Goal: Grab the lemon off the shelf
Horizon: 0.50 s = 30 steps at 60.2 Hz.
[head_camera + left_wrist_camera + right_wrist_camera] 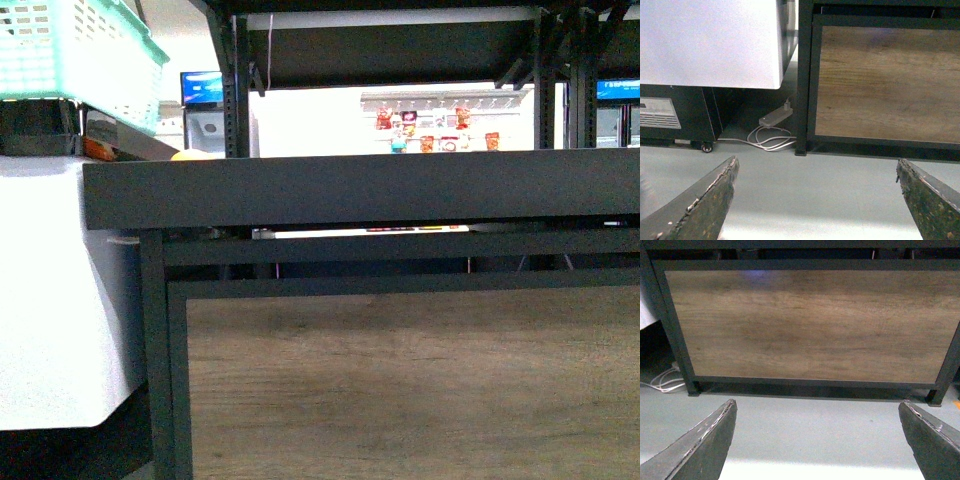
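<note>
The black shelf (360, 190) fills the front view, its raised tray edge at eye level and its wood-grain lower panel (410, 385) below. A small yellow-orange bump (192, 155) peeks over the tray's left end; I cannot tell if it is the lemon. Neither arm shows in the front view. My left gripper (817, 200) is open and empty, low over the grey floor by the shelf's left post (804, 80). My right gripper (817, 440) is open and empty, facing the wood-grain panel (810, 325).
A white cabinet (50, 290) stands left of the shelf, with a teal basket (80, 50) above it. A white power strip and cables (772, 127) lie on the floor by the shelf's left post. White wall shelves with goods (430, 125) show far behind.
</note>
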Each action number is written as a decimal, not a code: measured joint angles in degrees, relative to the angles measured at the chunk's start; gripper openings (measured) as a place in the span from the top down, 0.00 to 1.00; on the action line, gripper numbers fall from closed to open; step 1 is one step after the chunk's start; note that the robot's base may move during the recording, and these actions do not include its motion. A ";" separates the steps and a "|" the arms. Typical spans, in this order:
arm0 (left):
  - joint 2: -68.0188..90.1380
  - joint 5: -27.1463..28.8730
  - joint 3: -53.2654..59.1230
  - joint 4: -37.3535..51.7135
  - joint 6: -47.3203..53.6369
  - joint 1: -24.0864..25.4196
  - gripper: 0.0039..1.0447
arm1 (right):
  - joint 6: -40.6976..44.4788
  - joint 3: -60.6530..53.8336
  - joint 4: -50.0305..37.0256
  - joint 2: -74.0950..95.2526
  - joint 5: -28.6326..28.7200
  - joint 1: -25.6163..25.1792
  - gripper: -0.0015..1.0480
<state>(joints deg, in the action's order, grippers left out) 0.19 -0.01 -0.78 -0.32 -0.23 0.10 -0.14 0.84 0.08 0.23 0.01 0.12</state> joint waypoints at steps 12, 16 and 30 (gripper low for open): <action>0.00 0.00 0.00 0.00 0.00 0.00 0.08 | 0.00 0.00 0.00 0.00 0.00 0.00 0.07; 0.00 0.00 0.00 0.00 0.00 0.00 0.08 | 0.00 0.00 0.00 0.00 0.00 0.00 0.07; 0.00 0.00 0.00 0.00 0.00 0.00 0.08 | 0.00 0.00 0.00 0.00 0.00 0.00 0.07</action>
<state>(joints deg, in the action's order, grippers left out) 0.19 -0.01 -0.78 -0.32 -0.23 0.10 -0.14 0.84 0.08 0.23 0.01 0.12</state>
